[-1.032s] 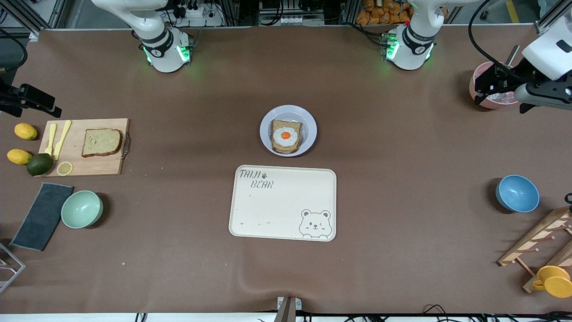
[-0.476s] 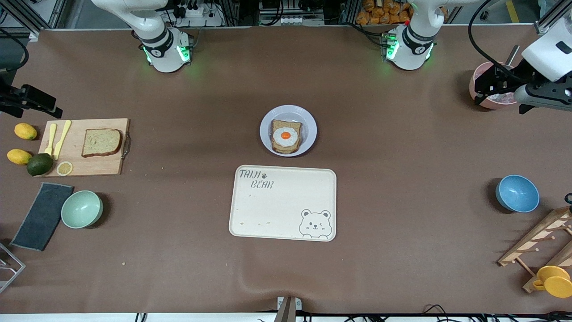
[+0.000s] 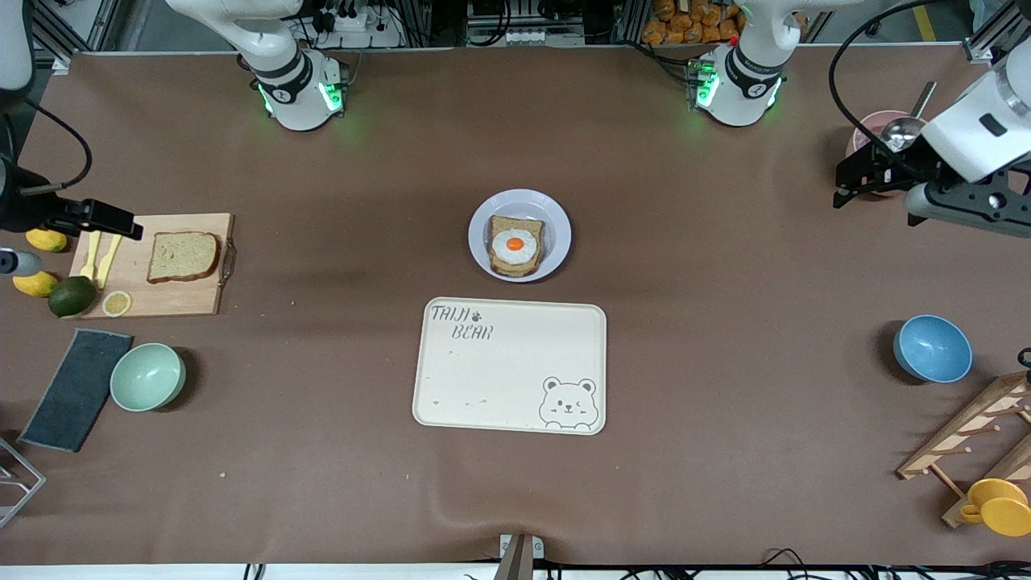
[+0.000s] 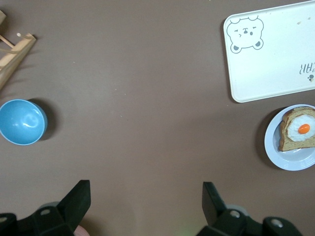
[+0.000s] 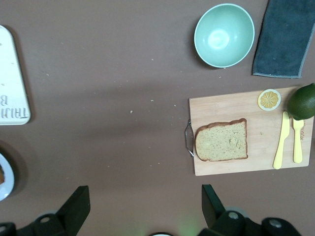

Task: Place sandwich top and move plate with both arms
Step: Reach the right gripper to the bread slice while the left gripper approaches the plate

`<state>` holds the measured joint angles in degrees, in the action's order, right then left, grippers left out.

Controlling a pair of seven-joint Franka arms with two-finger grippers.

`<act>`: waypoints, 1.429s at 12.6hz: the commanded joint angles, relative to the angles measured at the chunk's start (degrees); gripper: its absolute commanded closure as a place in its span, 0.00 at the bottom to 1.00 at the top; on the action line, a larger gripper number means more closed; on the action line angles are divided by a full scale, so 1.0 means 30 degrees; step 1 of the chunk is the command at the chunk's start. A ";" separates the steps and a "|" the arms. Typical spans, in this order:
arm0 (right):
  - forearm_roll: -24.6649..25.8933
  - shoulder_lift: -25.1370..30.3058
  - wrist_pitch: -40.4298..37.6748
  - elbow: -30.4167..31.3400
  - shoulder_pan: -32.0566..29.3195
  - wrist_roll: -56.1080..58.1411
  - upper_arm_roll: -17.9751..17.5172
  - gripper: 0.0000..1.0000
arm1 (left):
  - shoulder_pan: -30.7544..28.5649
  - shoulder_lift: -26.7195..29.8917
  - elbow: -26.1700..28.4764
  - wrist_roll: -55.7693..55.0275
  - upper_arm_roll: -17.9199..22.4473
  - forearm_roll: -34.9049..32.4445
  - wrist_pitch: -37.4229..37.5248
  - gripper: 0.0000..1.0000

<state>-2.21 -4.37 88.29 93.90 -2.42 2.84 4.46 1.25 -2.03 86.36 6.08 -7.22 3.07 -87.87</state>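
Resting flat on a wooden cutting board (image 3: 153,266) toward the right arm's end of the table: the sandwich top (image 3: 184,256), a plain bread slice, untouched. Sharing that board: a yellow knife and fork (image 5: 288,137) and a lemon slice (image 3: 117,303), with an avocado (image 3: 72,296) touching the board's corner and two lemons (image 3: 36,282) just beside it. Lying nearer the front camera than the board: a mint bowl (image 3: 148,376) and a dark cloth (image 3: 76,388).

Sitting mid-table, between the two bases: the plate (image 3: 556,217), carrying a bread slice topped with a fried egg (image 3: 515,244). Just nearer the camera than the plate, apart from it: a cream bear-printed tray (image 3: 509,366).

Hovering over the knife-and-fork end of the board: the right gripper (image 3: 101,217), fingers spread wide, holding nothing. Hanging over a pink bowl with a metal ladle (image 3: 902,129) at the left arm's end of the table: the left gripper (image 3: 854,173), fingers likewise apart and empty. Standing nearer the camera at that same end: a blue bowl (image 3: 932,348), a wooden rack (image 3: 966,443) and a yellow cup (image 3: 999,506).
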 commanded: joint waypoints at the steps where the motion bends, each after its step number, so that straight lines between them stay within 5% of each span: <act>1: 0.0005 -0.0881 0.0741 0.0399 -0.1530 0.1975 -0.0198 0.00 | -0.0153 -0.0319 -0.0252 -0.0560 -0.0055 0.0877 -0.0152 0.00; 8: -0.1225 -0.4719 0.2705 0.0428 -0.4668 0.7398 -0.0198 0.00 | -0.0065 -0.1168 -0.0078 -0.1325 -0.0142 0.1320 -0.0768 0.00; 16: -0.2048 -0.8294 0.4670 0.0457 -0.6892 1.2235 -0.0169 0.00 | 0.0023 -0.1022 0.4107 -0.1325 -0.0318 0.4274 -0.4162 0.00; 18: -0.2368 -0.8357 0.5164 0.1272 -0.7715 1.2209 -0.0169 0.11 | 0.0022 -0.0935 0.5046 -0.1296 -0.0377 0.5505 -0.4808 0.00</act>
<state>-7.84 -29.45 102.58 96.02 -22.27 37.64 4.85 1.48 -6.31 97.97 2.97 -7.92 16.87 -99.82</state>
